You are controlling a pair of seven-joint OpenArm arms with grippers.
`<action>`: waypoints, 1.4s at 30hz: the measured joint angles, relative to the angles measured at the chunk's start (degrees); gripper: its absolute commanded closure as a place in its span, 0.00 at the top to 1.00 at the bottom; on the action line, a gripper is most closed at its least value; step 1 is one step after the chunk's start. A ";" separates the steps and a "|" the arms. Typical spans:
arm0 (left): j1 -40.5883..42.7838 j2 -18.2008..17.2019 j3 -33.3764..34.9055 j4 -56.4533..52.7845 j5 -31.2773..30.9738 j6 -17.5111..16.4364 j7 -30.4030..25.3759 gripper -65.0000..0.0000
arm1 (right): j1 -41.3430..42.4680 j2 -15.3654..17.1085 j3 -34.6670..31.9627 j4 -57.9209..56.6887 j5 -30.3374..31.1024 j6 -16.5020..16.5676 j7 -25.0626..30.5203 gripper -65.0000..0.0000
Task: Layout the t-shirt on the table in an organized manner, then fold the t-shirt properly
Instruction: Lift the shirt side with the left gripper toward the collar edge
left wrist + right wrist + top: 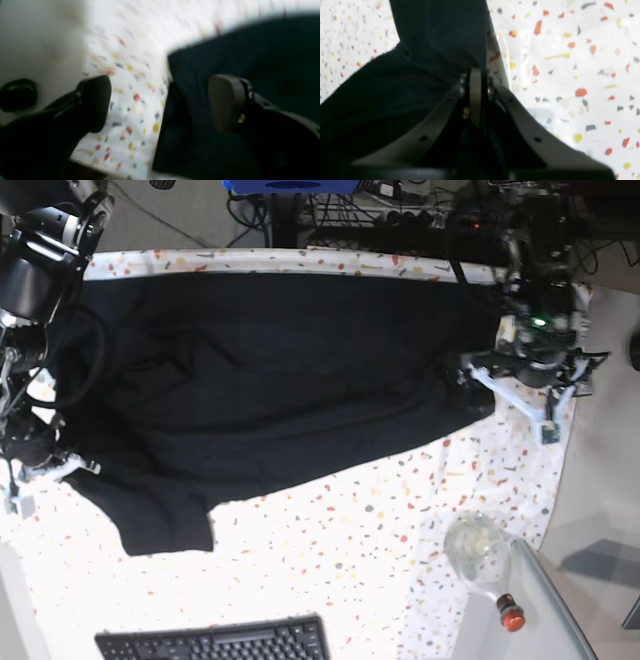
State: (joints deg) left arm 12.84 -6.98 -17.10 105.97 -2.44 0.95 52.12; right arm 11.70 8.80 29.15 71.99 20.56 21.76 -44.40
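In the base view, nearest the camera, a black keyboard [215,642] lies at the front edge of the surface [380,530], and to its right a clear bottle with a red cap [484,560] rests on its side, partly over a grey side panel. Beyond them the t-shirt [270,370] is spread wide across the speckled white cloth, reaching from one arm to the other, with one sleeve [165,525] hanging toward the front on that view's left.

The right gripper [475,75] sits at the shirt's edge on the base view's left; its wrist view shows the jaws pressed together, with dark cloth lying against them on one side, though whether any fabric is pinched cannot be told.

The left gripper [160,100] is at the opposite end of the shirt; its jaws are spread wide, one finger [95,102] over bare speckled cloth, the other [226,100] over the black fabric, holding nothing

At the far edge, cables and dark equipment [400,210] stand behind the surface
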 measured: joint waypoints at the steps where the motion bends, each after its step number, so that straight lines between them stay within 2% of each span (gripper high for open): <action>1: -0.46 -0.37 -1.99 -1.49 -3.74 -0.76 -0.33 0.89 | 0.00 -0.04 -0.02 0.00 0.07 0.02 0.00 0.00; 4: -4.52 -3.10 -7.30 -13.70 -15.65 -7.82 0.42 0.89 | 0.04 -0.15 -0.07 0.00 0.20 0.09 -0.15 0.00; 6: -7.54 -4.87 -9.31 -23.04 -21.16 -11.32 -2.10 0.88 | 0.04 -0.17 0.00 0.00 0.22 0.11 -0.09 0.00; 7: -8.50 -5.51 -9.27 -26.01 -22.18 -11.82 -4.11 0.88 | 0.09 -0.20 -0.02 0.00 0.20 0.15 -0.07 0.00; 10: -9.22 -5.64 -8.50 -30.82 -22.53 -11.93 -10.67 0.88 | 0.15 -0.28 -0.02 0.00 0.31 0.17 -0.04 0.00; 15: -10.84 -4.90 -3.26 -36.28 -22.64 -12.17 -14.14 0.88 | 0.13 -0.28 -0.02 0.00 0.17 0.17 -0.04 0.00; 28: -19.61 -4.76 -2.73 -47.58 -22.99 -12.37 -16.98 0.86 | 0.13 -0.26 0.00 0.00 0.20 0.17 0.00 0.00; 30: -20.02 -4.96 -2.62 -48.70 -23.15 -12.37 -17.42 0.76 | 0.11 -0.28 -0.02 0.00 0.17 0.17 -0.02 0.00; 31: -20.15 -5.20 -1.73 -49.13 -23.08 -12.24 -17.75 0.67 | 0.11 -0.26 -0.02 0.00 0.15 0.17 -0.04 0.00; 35: -20.65 -5.84 2.34 -49.92 -22.58 -11.47 -18.25 0.26 | 0.13 -0.28 -0.02 0.00 0.02 0.17 0.17 0.00; 37: -21.11 -5.16 3.15 -50.03 -23.37 -11.82 -17.57 0.00 | 0.13 -0.28 -0.02 -0.07 0.09 0.17 0.20 0.00; 39: -21.70 -4.63 3.61 -50.16 -23.58 -11.93 -17.11 0.00 | 0.07 0.04 -1.18 -0.09 -0.04 0.15 0.31 0.00; 42: -24.04 -4.68 3.78 -50.60 -22.93 -11.93 -13.70 0.00 | -0.04 1.73 -6.75 -0.13 0.00 0.17 0.22 0.00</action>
State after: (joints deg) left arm -11.20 -11.66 -13.32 55.37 -25.36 -10.98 38.41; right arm 11.66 10.52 22.39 71.85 20.56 21.93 -44.18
